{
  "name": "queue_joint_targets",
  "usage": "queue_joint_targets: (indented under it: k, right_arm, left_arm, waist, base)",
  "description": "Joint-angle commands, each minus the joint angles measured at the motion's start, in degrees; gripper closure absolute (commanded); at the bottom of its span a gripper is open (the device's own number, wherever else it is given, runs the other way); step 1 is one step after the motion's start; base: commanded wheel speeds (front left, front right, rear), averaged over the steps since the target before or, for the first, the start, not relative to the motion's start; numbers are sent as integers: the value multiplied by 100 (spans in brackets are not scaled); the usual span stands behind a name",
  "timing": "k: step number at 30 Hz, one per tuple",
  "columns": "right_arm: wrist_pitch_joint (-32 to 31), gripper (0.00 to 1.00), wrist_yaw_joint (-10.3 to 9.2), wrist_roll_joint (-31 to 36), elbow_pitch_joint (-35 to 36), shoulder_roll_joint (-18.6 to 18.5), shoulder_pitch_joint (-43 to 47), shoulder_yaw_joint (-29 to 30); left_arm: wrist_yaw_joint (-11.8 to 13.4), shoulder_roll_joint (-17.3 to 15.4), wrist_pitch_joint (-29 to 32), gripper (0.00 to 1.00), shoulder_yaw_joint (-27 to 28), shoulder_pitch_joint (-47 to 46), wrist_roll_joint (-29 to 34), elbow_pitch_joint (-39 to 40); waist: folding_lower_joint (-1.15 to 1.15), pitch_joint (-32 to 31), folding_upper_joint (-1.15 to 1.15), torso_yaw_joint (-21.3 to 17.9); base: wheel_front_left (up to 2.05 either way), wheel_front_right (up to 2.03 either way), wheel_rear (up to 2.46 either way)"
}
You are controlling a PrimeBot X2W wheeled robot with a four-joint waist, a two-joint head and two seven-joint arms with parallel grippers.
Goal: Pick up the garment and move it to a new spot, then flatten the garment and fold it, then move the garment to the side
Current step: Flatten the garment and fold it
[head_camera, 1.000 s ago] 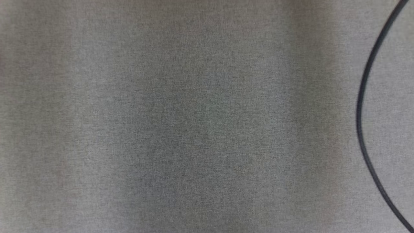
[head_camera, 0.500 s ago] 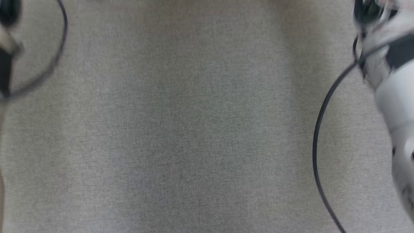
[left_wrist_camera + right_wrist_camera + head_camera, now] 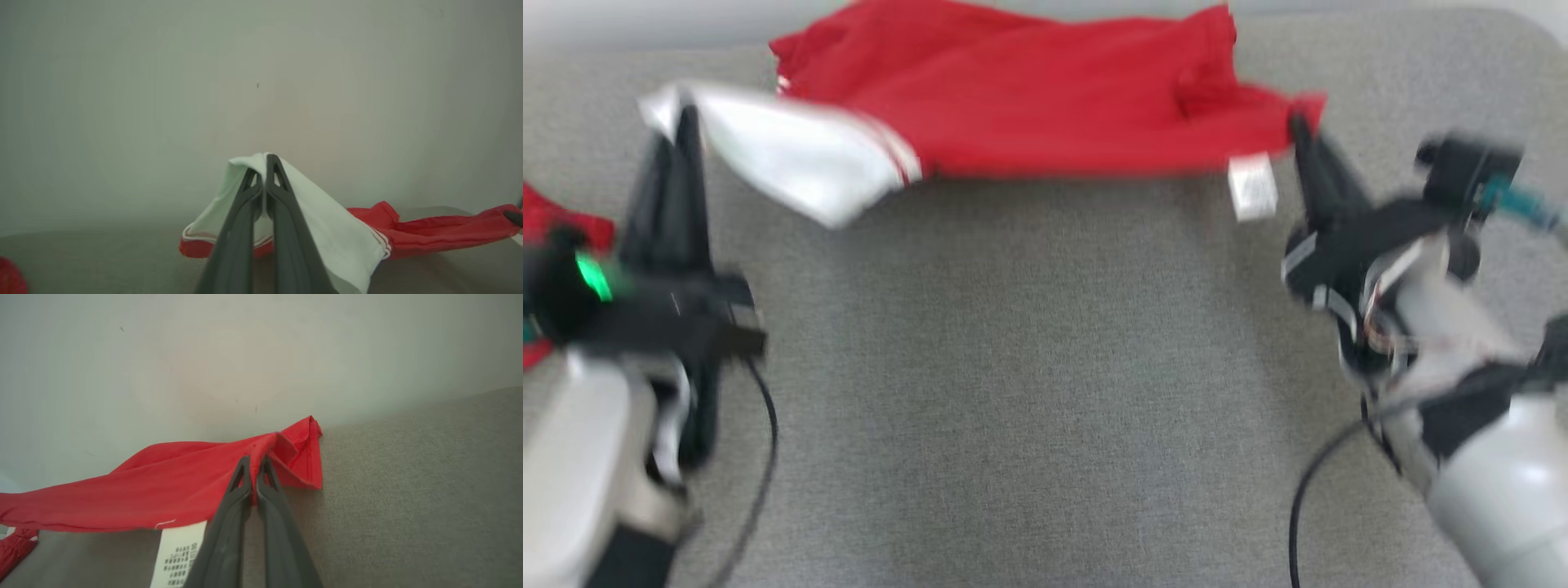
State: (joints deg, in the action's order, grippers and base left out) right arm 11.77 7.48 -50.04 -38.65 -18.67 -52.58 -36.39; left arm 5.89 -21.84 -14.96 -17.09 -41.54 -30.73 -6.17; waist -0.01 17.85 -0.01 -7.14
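A second ago the head view held only bare grey desk (image 3: 1045,392). The view has since shifted and takes in the red-and-white garment (image 3: 1045,106), stretched across the upper frame. The left end effector (image 3: 682,122) is clamped on its white corner, the right end effector (image 3: 1303,135) on a red corner. Judgement: the carry is underway, and flattening is not yet begun.

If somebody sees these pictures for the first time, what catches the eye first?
The red garment, stretched across the far side of the grey surface, stands out most. The left gripper is shut on its white left end, the right gripper on its red right corner, beside a white label.
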Motion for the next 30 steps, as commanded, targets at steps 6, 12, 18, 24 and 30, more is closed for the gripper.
queue_joint_targets:
  k: [6,12,18,24,30]
  right_arm:
    - [109,100,3,-119,503,-336,1186,-152]
    - [171,100,3,-53,903,-613,2163,38]
    - [82,100,2,52,1151,-740,3087,357]
    - [-146,100,2,223,1312,-697,3850,736]
    - [-539,100,0,580,1642,-636,4618,1334]
  left_arm:
    - [279,-8,-32,100,-56,1644,4,826]
    - [532,277,-32,100,85,3104,36,1396]
    - [437,739,-32,100,355,4204,-28,1531]
    - [261,1089,-32,100,474,4751,171,1345]
    - [38,1429,-32,100,570,5250,322,1180]
  waist:
    - [1,-474,1,78]
    - [1,-730,1,77]
    - [1,-1061,1,137]
    - [1,-1262,1,261]
    - [1,-1368,1,348]
  base:
    - [0,0,0]
    - [0,0,0]
    - [0,0,0]
    - [0,0,0]
    - [0,0,0]
